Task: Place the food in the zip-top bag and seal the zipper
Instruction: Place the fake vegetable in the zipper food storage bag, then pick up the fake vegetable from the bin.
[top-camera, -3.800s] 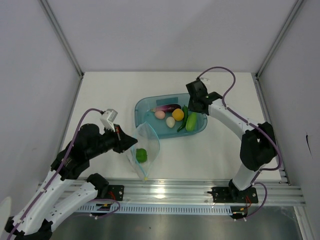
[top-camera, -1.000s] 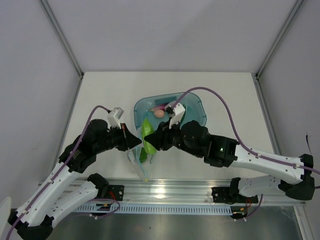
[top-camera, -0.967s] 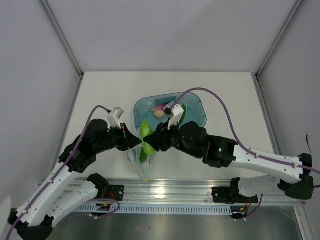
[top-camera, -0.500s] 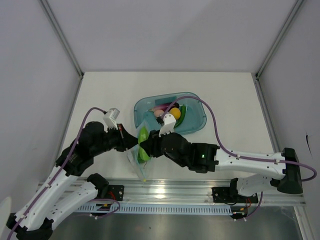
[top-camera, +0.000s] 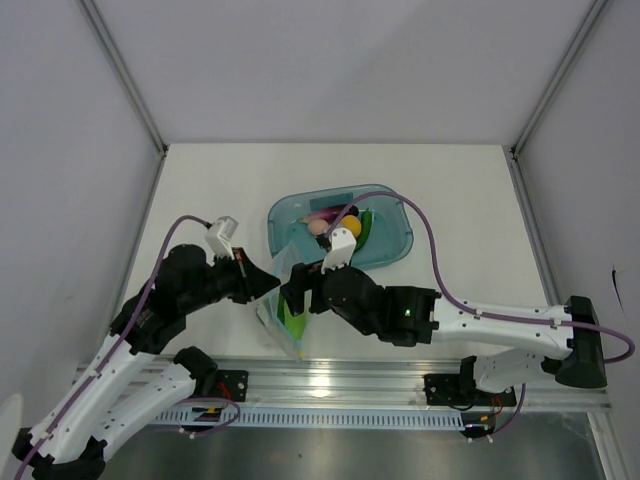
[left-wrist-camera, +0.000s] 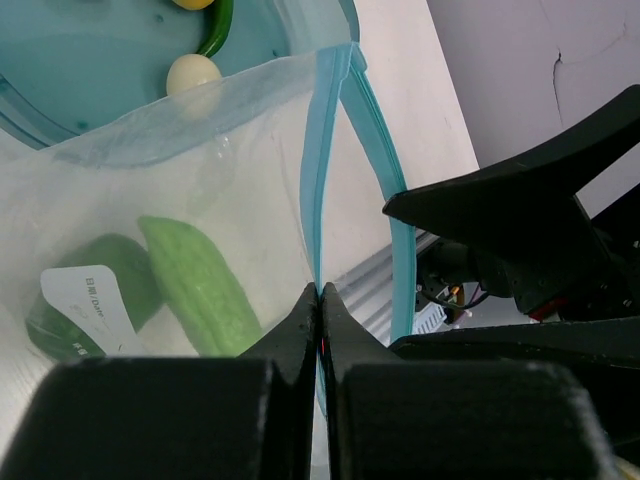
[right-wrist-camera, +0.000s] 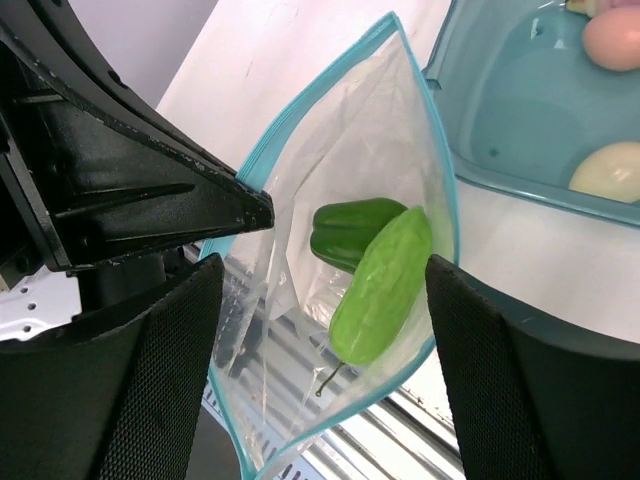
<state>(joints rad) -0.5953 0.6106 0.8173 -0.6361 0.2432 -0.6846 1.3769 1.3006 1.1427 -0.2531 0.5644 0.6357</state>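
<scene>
Two arms span the white table (top-camera: 210, 190) in the top view; the left arm (top-camera: 150, 320) reaches in from 8 o'clock, the right arm (top-camera: 480, 320) lies low across from 4 o'clock, and they meet near the table's front edge.

Next in size, the teal tray (top-camera: 395, 228) sits near the table's middle; at its 7 o'clock, touching its near rim, stands the clear bag (top-camera: 283, 262), mouth gaping open.

The left gripper (left-wrist-camera: 320, 300) is at the bag's 9 o'clock; its fingers are pressed together, pinching one side of the teal zipper (left-wrist-camera: 322, 160), while the strip's other side bows away to 3 o'clock.

The right gripper (right-wrist-camera: 322, 275) hovers over the open mouth from the bag's 3 o'clock; its fingers (right-wrist-camera: 160, 360) are spread wide and grip nothing.

Inside the bag lie a pale green gourd (right-wrist-camera: 380, 290) and, touching it at 11 o'clock in the right wrist view, a darker green chunk (right-wrist-camera: 345, 225).

In the tray are the purple eggplant (top-camera: 325, 213), a dark green long vegetable (top-camera: 366, 222), an orange ball (top-camera: 350, 226), a pink ball (top-camera: 318, 227) and a cream egg (left-wrist-camera: 193, 72); the egg lies nearest the bag.
</scene>
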